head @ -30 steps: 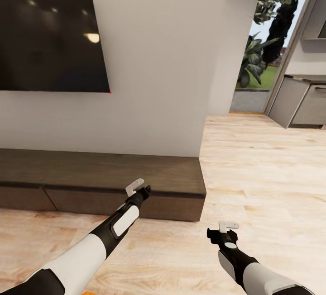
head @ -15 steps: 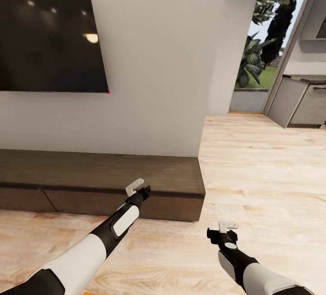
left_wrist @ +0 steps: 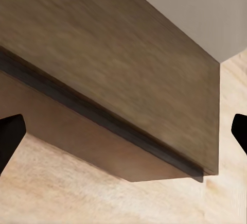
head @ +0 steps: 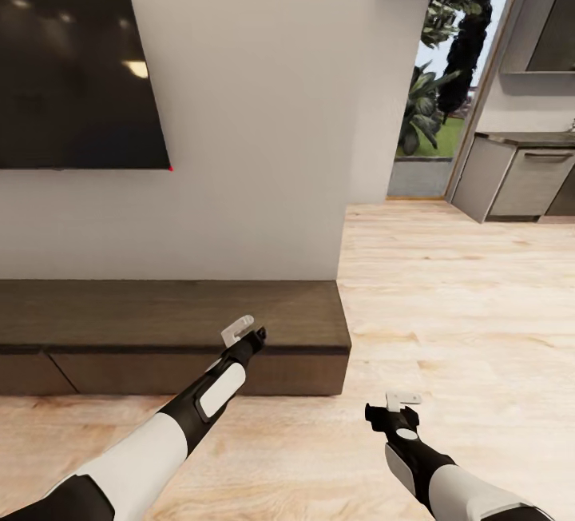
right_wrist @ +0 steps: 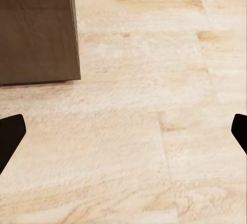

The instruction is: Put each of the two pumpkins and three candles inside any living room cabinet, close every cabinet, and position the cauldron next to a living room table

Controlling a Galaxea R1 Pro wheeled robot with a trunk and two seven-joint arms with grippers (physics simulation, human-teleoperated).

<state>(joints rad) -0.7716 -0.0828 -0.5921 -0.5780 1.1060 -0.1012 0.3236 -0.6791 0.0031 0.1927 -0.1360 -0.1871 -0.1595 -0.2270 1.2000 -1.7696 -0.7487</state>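
Beyond frame edge, cabinet's (head: pixel 160 329) left end

A pale wood-plank floor (head: pixel 447 321) runs from the foreground past the wall's end toward a doorway and a grey kitchen unit (head: pixel 519 185) that stands on it at the far right. Directly on the floor, against the white wall, sits the cabinet (head: pixel 160 313), long, low and dark brown, its flat top bare. Its drawer fronts sit flush under a dark shadow line, with a seam between two fronts at the left. In the left wrist view the cabinet's end corner (left_wrist: pixel 154 105) meets the floor; in the right wrist view its dark side (right_wrist: pixel 36 28) stands on the light planks (right_wrist: pixel 154 131).
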